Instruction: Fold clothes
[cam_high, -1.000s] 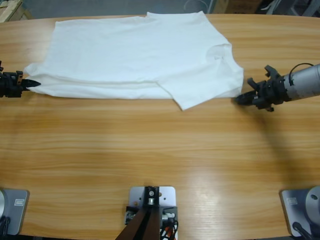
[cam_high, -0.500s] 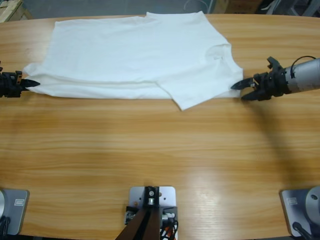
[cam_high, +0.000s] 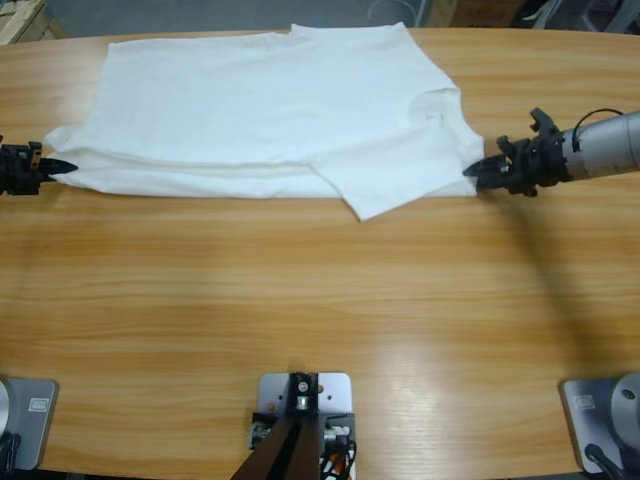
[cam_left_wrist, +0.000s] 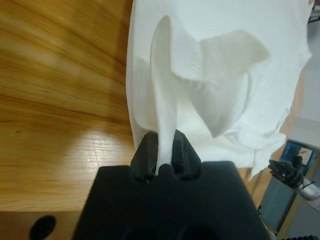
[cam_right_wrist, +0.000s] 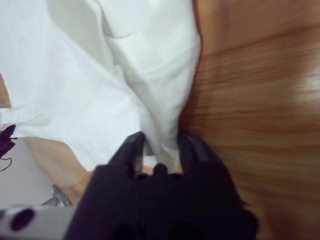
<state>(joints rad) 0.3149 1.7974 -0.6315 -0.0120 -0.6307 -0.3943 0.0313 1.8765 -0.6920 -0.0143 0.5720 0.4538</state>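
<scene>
Right arm (cam_high: 608, 147): silver-grey cylindrical forearm, thin black cable looped at wrist. Right gripper (cam_high: 478, 171): black, pointed jaws, knobbly bracket behind. Left gripper (cam_high: 62, 167): same black, blocky matte body.

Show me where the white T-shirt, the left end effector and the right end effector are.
white T-shirt (cam_high: 270, 105): high view, middle of the flat cloth.
left end effector (cam_left_wrist: 164, 156): left wrist view, between its fingertips, on the pinched fold.
right end effector (cam_high: 474, 171): high view, between its fingertips, at the shirt's edge.

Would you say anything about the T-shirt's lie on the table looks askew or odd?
Yes: one flap of the T-shirt sticks out askew past its near edge toward the right gripper, and the near hem shows uneven stacked layers.
</scene>
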